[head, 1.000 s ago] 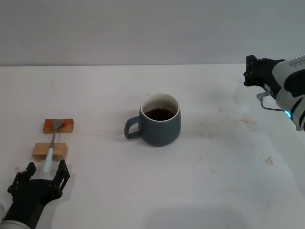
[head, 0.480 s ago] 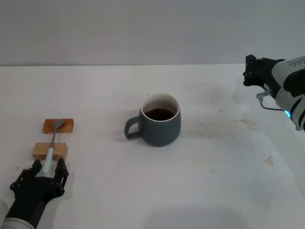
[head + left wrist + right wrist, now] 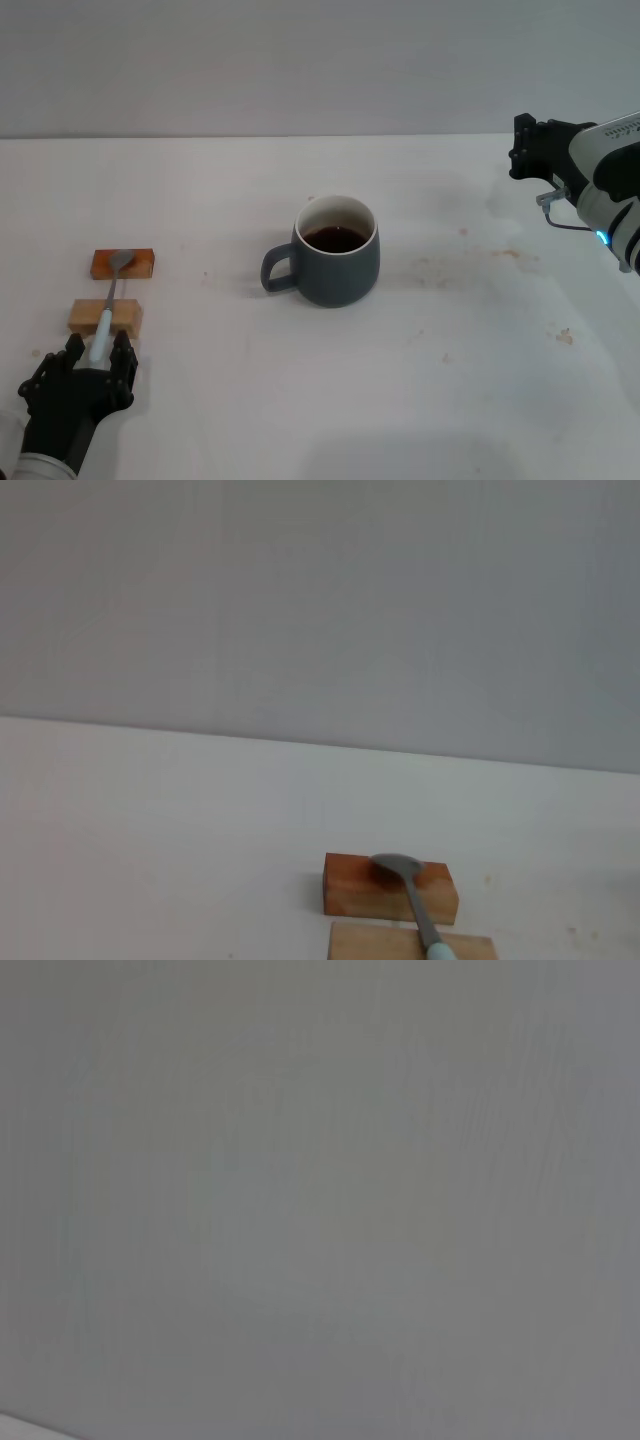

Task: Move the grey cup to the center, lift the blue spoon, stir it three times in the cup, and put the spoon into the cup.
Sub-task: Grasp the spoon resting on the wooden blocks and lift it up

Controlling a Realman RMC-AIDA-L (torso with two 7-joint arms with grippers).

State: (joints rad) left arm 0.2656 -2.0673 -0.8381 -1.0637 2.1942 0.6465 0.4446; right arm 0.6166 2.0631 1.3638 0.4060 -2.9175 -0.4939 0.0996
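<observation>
Cup [image 3: 338, 251] is already mid-table w/ dark liquid in it, so we're on the spoon [image 3: 107, 310] pickup imo. Left gripper [image 3: 92, 358] is fingers apart round the handle end, spoon lying across two blocks [image 3: 106, 318] just ahead of it. Next: pinch, lift straight up. Right gripper [image 3: 528, 148] parked far off, fingers shut.

My head view is evenly lit by soft, diffuse light with no glare on the white table [image 3: 450, 400]. The grey cup [image 3: 338, 255] throws only a faint shadow onto the table beside its base. My left wrist view is dimmer and slightly soft, though the 2 wooden blocks [image 3: 392, 890] read clearly. My right wrist view shows a flat grey, featureless field.
</observation>
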